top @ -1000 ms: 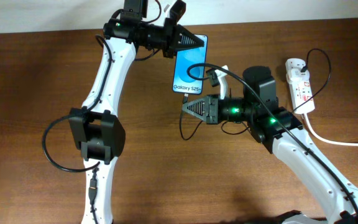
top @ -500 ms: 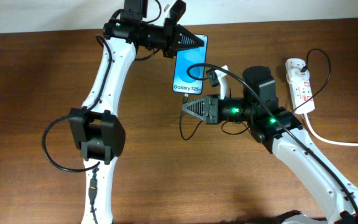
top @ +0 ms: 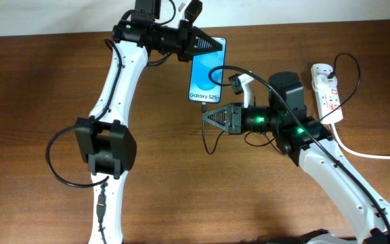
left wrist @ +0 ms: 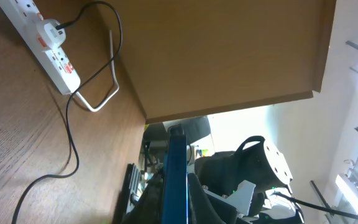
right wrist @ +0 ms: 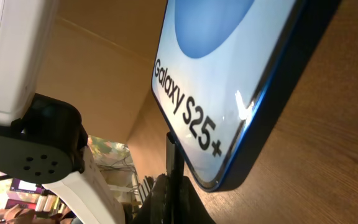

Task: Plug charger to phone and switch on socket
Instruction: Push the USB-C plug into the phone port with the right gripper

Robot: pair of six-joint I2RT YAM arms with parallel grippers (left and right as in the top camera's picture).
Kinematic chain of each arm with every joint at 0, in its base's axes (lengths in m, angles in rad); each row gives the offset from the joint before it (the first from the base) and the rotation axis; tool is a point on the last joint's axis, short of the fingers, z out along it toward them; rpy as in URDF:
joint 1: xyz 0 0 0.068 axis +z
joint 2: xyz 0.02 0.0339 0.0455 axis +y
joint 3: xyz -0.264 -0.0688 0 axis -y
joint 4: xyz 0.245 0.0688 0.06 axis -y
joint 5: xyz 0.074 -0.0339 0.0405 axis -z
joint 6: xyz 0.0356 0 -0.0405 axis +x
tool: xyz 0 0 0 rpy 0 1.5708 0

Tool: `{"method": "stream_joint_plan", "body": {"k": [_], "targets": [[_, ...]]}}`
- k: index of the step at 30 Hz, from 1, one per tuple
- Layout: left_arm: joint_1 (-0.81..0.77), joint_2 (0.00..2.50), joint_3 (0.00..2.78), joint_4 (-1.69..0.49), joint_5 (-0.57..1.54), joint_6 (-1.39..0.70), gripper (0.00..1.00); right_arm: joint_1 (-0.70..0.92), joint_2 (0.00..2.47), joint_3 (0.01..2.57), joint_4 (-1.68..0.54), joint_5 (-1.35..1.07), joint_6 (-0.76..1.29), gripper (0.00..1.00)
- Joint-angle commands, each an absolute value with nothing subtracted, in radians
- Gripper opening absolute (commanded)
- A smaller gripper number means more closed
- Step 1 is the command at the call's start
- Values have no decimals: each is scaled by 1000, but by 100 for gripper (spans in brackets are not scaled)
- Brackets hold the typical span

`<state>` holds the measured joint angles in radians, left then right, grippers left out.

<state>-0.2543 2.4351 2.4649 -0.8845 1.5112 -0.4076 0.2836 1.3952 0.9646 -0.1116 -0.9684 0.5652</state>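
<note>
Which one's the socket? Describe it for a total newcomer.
On the table, go to the right edge in the overhead view. The socket is the long white strip there, with red switch marks and a thick white cord.

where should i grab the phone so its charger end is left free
Pinch the phone at its thin top end, opposite the Galaxy S25+ text, coming in from the phone's left side, as the left end effector does. It is slim and flat, and this leaves the bottom edge open for the charger.
</note>
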Motion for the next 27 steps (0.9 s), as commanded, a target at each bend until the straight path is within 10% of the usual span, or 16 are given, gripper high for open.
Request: {"method": "stream_joint_plan", "body": {"k": [1, 27], "targets": [[-275, 2431, 2475, -899, 1570, -395, 0, 249, 1402, 978, -89, -904, 559, 4], [-295, 2431, 2475, -957, 1573, -308, 0, 220, 1415, 978, 20, -881, 611, 4]]}}
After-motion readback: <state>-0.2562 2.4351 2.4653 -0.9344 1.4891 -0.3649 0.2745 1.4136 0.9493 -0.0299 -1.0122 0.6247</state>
